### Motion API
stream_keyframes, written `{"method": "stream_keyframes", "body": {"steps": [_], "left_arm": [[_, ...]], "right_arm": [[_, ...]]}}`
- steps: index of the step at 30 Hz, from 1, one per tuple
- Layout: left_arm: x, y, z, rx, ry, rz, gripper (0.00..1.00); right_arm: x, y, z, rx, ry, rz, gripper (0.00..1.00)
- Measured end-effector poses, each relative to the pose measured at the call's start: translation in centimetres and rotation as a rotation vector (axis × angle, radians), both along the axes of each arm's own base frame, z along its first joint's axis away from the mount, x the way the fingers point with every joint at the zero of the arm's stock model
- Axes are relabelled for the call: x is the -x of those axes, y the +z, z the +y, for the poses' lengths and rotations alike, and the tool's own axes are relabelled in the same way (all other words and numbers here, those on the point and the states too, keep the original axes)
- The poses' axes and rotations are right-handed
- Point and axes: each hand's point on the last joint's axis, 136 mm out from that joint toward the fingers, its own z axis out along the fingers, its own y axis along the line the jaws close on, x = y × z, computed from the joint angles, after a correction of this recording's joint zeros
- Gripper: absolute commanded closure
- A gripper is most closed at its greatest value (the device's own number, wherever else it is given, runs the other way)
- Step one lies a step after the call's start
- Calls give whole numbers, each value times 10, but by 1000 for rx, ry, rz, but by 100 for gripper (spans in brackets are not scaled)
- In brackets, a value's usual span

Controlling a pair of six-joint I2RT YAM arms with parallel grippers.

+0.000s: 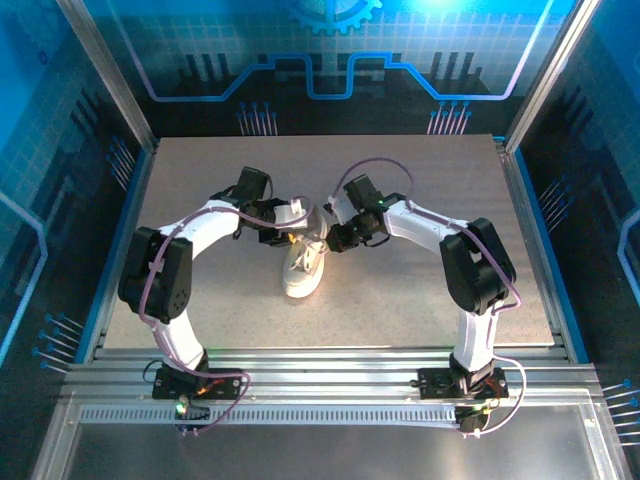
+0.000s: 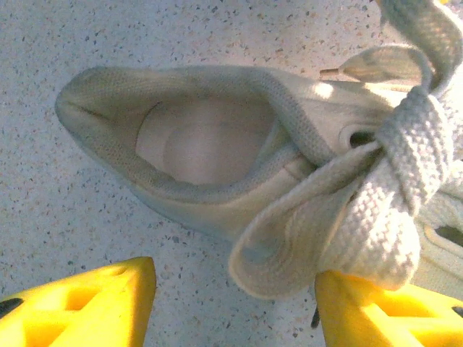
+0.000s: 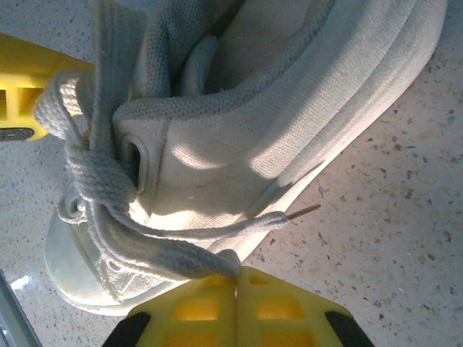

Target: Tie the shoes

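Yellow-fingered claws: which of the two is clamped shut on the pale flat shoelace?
The right gripper: its yellow fingers meet, pinching the pale flat shoelace. The left gripper has its fingers apart.

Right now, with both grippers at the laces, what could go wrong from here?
1. The right gripper is shut on a lace; nothing pins the sneaker, so a pull may drag or tip it.
2. The left gripper stands open, the loop only resting by one finger; it could slip away and the bow collapse.
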Motion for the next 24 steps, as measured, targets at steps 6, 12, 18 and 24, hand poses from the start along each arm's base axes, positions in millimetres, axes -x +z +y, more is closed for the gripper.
{"method": "stream_keyframes", "body": {"steps": [6,12,18,24], "left_arm": [[9,-10,-1,-17,-26,4,44],[24,-11,-6,-30,-63,-33,71],[25,-4,-10,-35,-63,-73,100],[22,-1,-6,-49,-30,-82,100]], "right_arm": [[-2,1,0,7,-3,-5,100],[-4,3,0,8,1,-16,100],[-2,1,-2,20,9,-15,100],[-1,-1,-5,34,12,-10,100]]}}
